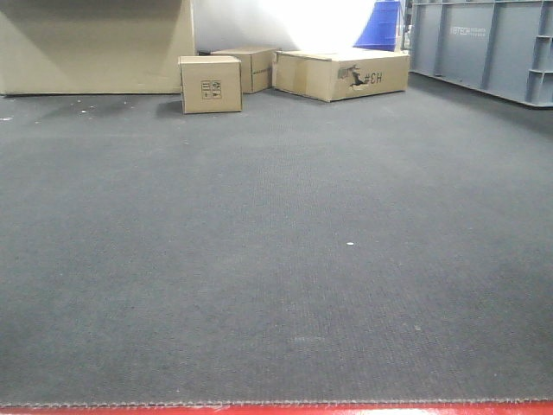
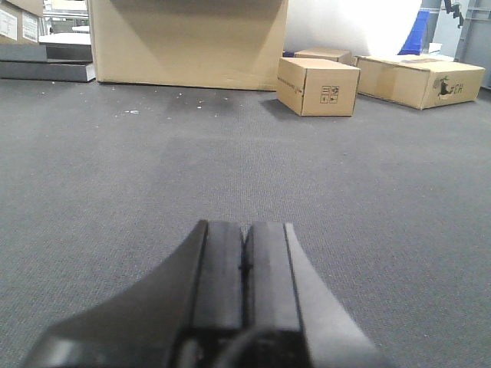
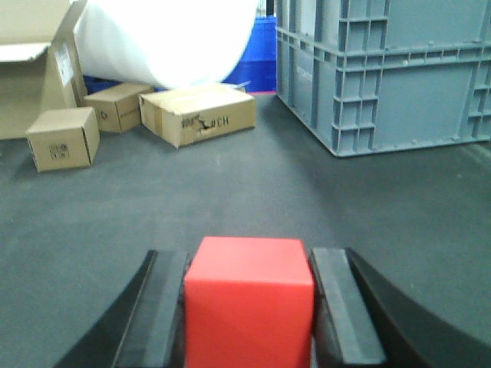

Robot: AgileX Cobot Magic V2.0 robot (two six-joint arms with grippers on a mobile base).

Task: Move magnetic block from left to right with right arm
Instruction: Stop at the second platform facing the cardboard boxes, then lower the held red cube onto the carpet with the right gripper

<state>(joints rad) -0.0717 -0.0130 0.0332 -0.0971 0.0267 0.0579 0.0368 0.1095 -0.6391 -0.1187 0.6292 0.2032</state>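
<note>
Dark grey carpet fills all three views, with a few pale specks on it.

In the right wrist view, the right gripper is clamped on the block. Its two black jaws press the red cube's left and right faces at 6 o'clock in the frame. The cube's top face and near face both show, plain and unmarked. Whether it touches the carpet cannot be told.

In the left wrist view, the left gripper sits at 6 o'clock. Its jaws are pressed flat together with nothing between them, and only a thin seam shows.

Neither gripper nor the block appears in the front view.

Farther out in the front view, a small box stands at 11 o'clock. A second box is just behind it, and a flat box marked "H3", with a black printed figure, lies at 12 o'clock. A big box fills the 10 o'clock corner and a grey crate the 2 o'clock corner. A blue shape shows between the flat box and the crate. A red strip runs along the bottom edge.

In the right wrist view, a white roll hangs over the boxes at 11 o'clock.
</note>
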